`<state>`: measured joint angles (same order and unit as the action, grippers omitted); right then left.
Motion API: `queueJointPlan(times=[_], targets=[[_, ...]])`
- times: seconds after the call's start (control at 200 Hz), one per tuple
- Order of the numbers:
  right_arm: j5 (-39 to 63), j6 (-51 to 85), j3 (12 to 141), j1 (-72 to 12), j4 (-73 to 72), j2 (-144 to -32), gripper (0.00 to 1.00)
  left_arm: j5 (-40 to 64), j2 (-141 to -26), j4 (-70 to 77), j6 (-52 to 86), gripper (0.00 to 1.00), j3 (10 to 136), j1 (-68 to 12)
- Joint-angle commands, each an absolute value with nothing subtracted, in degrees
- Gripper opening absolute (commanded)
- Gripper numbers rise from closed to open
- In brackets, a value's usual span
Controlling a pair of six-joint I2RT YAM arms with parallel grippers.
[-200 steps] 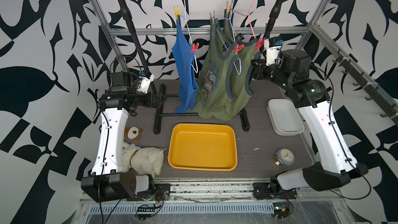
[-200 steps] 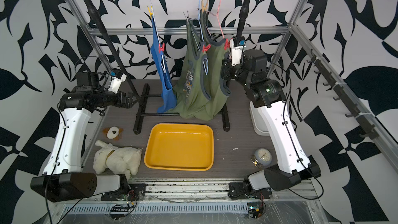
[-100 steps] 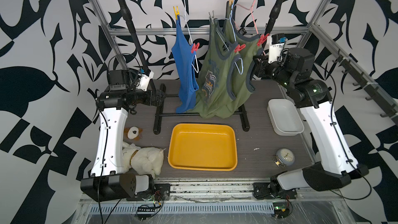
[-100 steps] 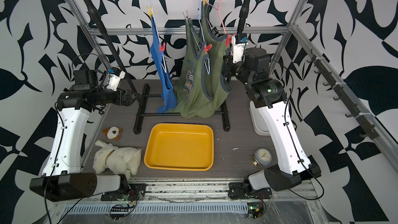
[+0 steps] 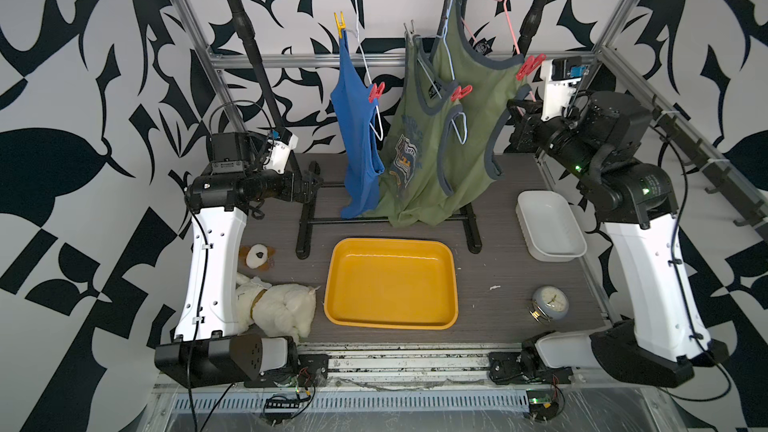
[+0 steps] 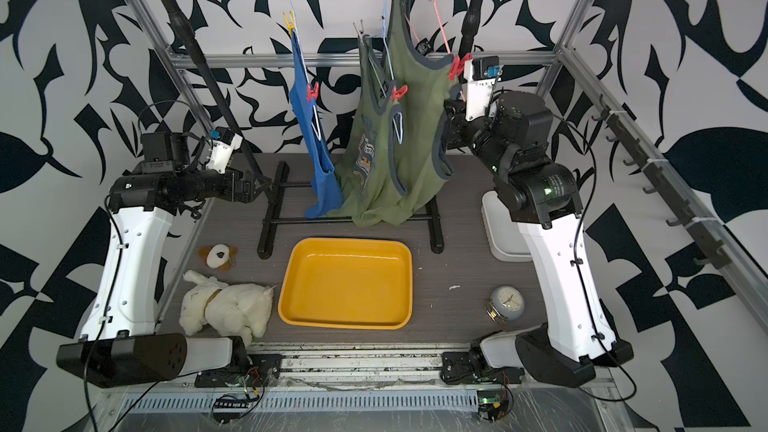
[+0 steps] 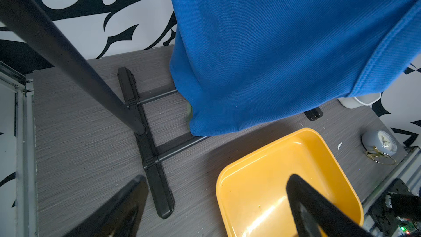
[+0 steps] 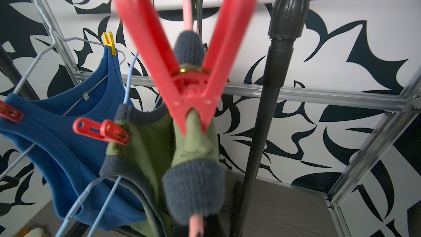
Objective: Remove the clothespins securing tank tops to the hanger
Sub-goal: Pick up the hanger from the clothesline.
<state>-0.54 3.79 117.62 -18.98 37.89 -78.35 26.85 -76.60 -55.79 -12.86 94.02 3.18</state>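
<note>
Left gripper (image 7: 216, 178), low in its wrist view, has fingers spread wide above the grey wood-grain table (image 7: 79, 133). Right gripper (image 5: 512, 112), centre right, has fingers pressed together beside the olive green tank top (image 5: 469, 118). A coral-red plastic clothespin (image 5: 530, 65) clips the top's strap just above it.

— Look at the long links (image 5: 214, 272). White shells, dotted with small dark screws (image 5: 188, 306)?
— Yes, capped by black joints (image 5: 636, 193), with green lights (image 5: 577, 167) on the right arm (image 5: 648, 284).
— Cables (image 5: 202, 284)?
— Thin, black, clipped along each shell. White wrist cameras (image 5: 557, 93) with blue connectors (image 5: 575, 72). Black tapered fingers (image 7: 319, 213) on the left gripper (image 7: 217, 178). Black bases (image 5: 208, 359) below.
</note>
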Motion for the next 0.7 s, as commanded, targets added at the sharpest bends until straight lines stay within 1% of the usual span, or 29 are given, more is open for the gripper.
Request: queueJointPlan(times=[0.0, 0.215, 0.695], targets=[[-2.2, 3.04, 121.54, -19.04, 31.36, -77.6, 0.0, 27.76, -76.93, -56.73, -12.57, 0.99, 94.94, 2.99], [-1.02, 2.07, 123.2, -19.03, 37.56, -76.41, 0.0, 27.69, -77.34, -57.0, -12.74, 0.99, 95.71, 2.55], [-0.45, 0.32, 122.08, -19.01, 47.15, -69.77, 0.0, 26.96, -77.63, -57.82, -12.92, 0.99, 96.98, 0.88]])
